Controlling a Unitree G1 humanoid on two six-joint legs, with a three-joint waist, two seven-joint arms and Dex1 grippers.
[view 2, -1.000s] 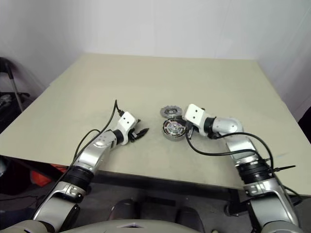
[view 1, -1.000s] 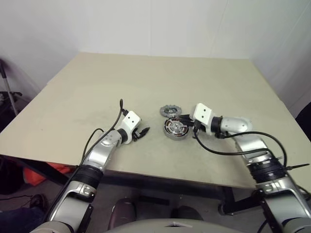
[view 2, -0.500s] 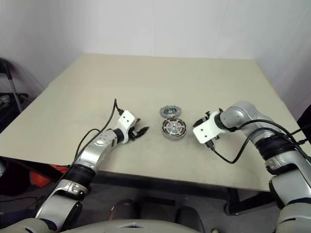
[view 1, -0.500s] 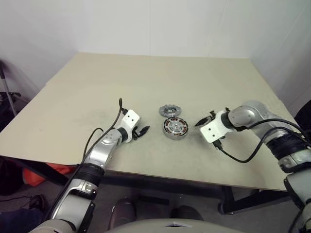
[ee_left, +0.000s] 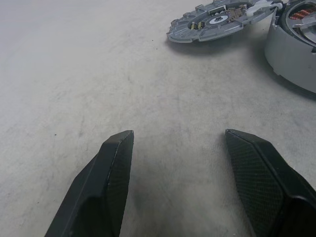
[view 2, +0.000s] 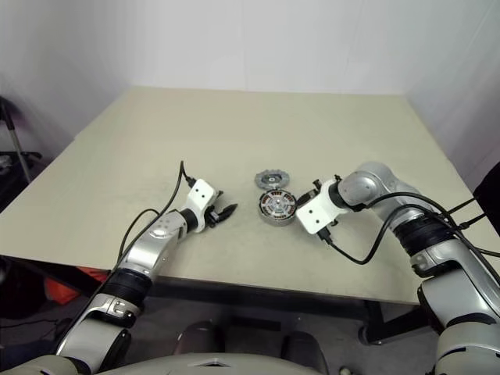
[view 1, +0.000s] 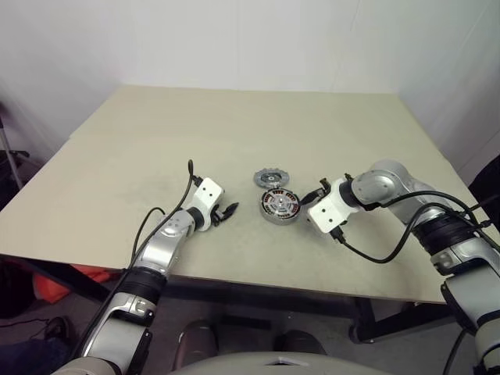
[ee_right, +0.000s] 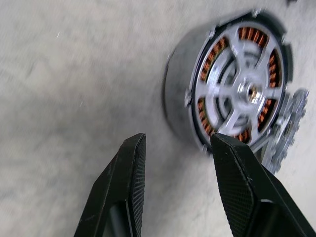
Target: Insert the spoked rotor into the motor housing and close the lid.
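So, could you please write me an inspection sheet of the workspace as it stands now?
Surface: beige table, bare apart from the parts.
Job's things: motor housing lies flat, copper coils and spoked silver part visible in it; grey toothed disc lies just behind it.
Clutter: nothing seen.
Grippers: left gripper open, empty, on the table left of the housing; right gripper open, empty, just right of the housing.
Cables: black cable along the left arm; another cable loops under the right wrist.
Surroundings: white walls.
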